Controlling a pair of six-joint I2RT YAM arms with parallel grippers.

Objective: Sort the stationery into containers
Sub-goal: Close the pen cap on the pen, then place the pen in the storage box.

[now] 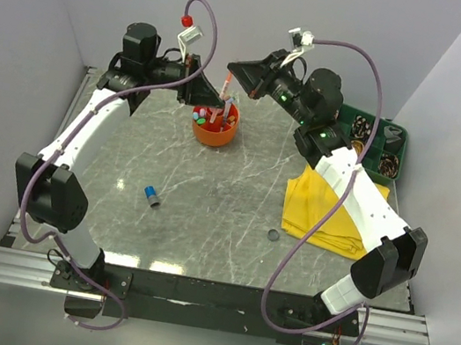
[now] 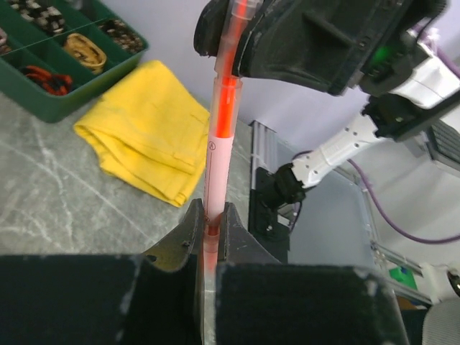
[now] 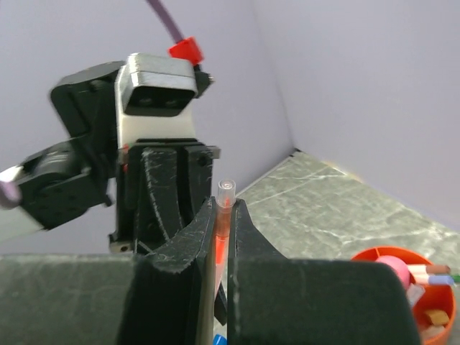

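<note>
Closest to me, the left base (image 1: 73,279) and right base (image 1: 324,327) sit on the near edge of the table (image 1: 204,221). Walls (image 1: 23,29) hem the slab at 9, 12 and 3 o'clock, and its widest bare stretch is the middle.

At 12 o'clock both arms meet above the organiser (image 1: 214,127). The left gripper (image 2: 210,215) and right gripper (image 3: 223,215) are each clamped on the same pen (image 2: 219,158), nearly nose to nose, with little room between them. The pen is clear-bodied with red ink inside, held over the organiser, which already holds pink, red and green bits.

A tray (image 1: 382,150) stands at 2 o'clock and a cloth (image 1: 327,209) at 3, with the right arm crossing over both. A cap (image 1: 152,195) lies at 8 o'clock and a disc (image 1: 273,235) at 5, well apart
</note>
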